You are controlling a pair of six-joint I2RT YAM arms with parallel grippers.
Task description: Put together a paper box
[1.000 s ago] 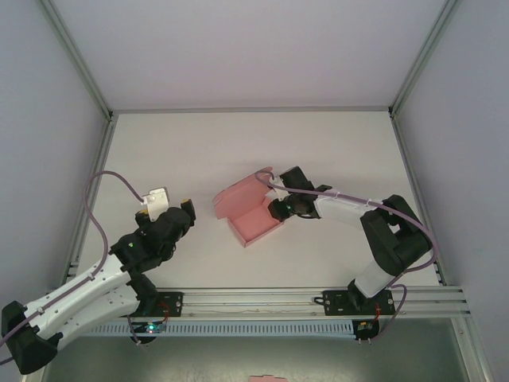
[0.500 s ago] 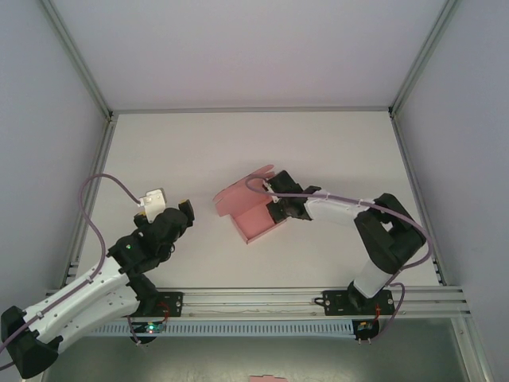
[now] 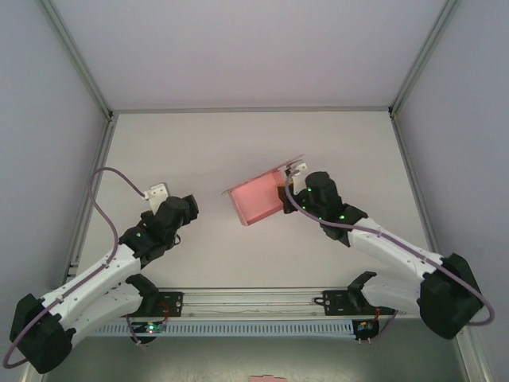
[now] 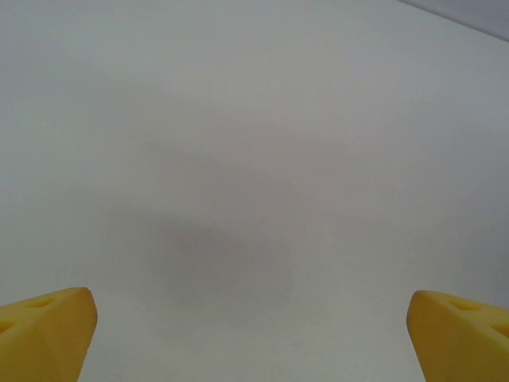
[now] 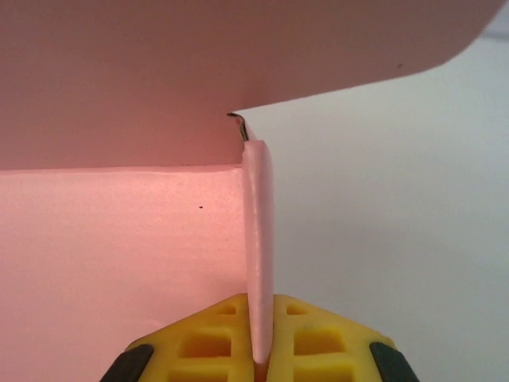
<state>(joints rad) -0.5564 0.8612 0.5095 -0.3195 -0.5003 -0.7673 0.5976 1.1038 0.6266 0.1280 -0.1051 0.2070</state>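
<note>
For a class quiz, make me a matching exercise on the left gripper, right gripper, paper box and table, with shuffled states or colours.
1 left gripper
2 right gripper
3 paper box
4 table

A pink
B white
C open, holding nothing
D shut on a box wall

Pairs: 1-C, 2-D, 3-A, 4-B

Overhead and close right-wrist views share paper box (image 3: pixel 256 203).

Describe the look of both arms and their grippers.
Left arm and right arm: white shells, black joints, a purple cable along each. The left gripper and right gripper have yellow fingers with moulded recesses.
</note>
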